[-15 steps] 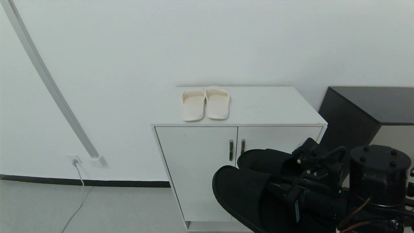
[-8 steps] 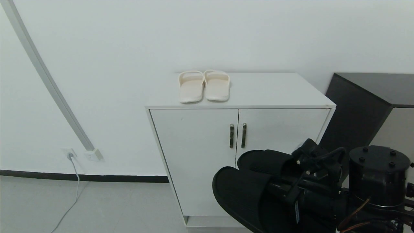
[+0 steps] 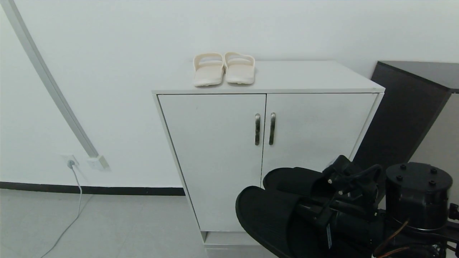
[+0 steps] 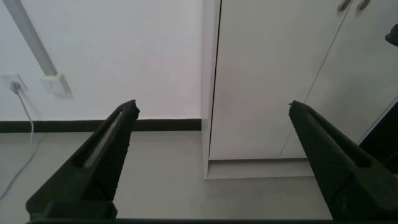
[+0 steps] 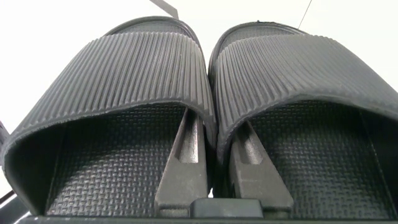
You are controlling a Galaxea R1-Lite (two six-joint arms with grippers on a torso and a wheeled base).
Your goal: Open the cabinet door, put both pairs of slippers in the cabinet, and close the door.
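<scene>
A white two-door cabinet [image 3: 215, 161] stands against the wall, both doors shut, with two metal handles [image 3: 264, 129] at the middle. A cream pair of slippers [image 3: 224, 69] lies on its top. My right gripper [image 5: 214, 180] is low in front of the right door, shut on the black pair of slippers [image 3: 279, 204]; its fingers [image 5: 186, 162] sit inside the straps, pinching the two inner walls together. My left gripper [image 4: 211, 155] is open with nothing between its fingers, low near the floor, facing the cabinet's [image 4: 267, 81] left corner.
A dark cabinet [image 3: 412, 107] stands right of the white one. A wall socket with a grey cable [image 3: 71, 168] and a slanted grey conduit [image 3: 43, 79] are at the left. Bare grey floor [image 3: 89, 225] lies left of the cabinet.
The whole head view has shifted: the camera has sunk, so the cabinet shows higher and more of its doors is seen. The right gripper still holds the black slippers in the same place.
</scene>
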